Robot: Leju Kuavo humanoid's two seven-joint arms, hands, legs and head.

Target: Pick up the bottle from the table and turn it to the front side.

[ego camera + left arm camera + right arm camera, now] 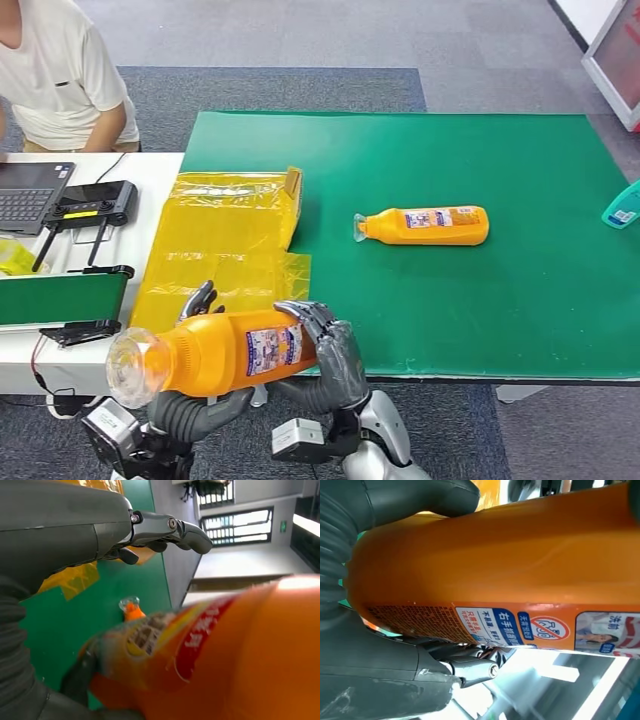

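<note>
An orange bottle [226, 352] with a clear cap lies level in the air over the table's front edge, cap pointing left. My right hand [336, 352] grips its base end, fingers wrapped over the top; the right wrist view shows the label [508, 627] close up. My left hand [198, 408] sits under the bottle's middle. Its fingers [170, 530] stretch out straight behind the bottle [226, 655], with a gap between them. A second orange bottle [424, 225] lies on its side on the green mat [490, 320], and its cap [129, 605] peeks into the left wrist view.
A flat sheet covered in shiny yellow tape lies on the mat's left part. On the white table to the left are a small green belt unit [60, 298], a controller [94, 205] and a laptop [26, 192], with a person [64, 75] seated behind. A teal object [623, 207] sits at the right edge.
</note>
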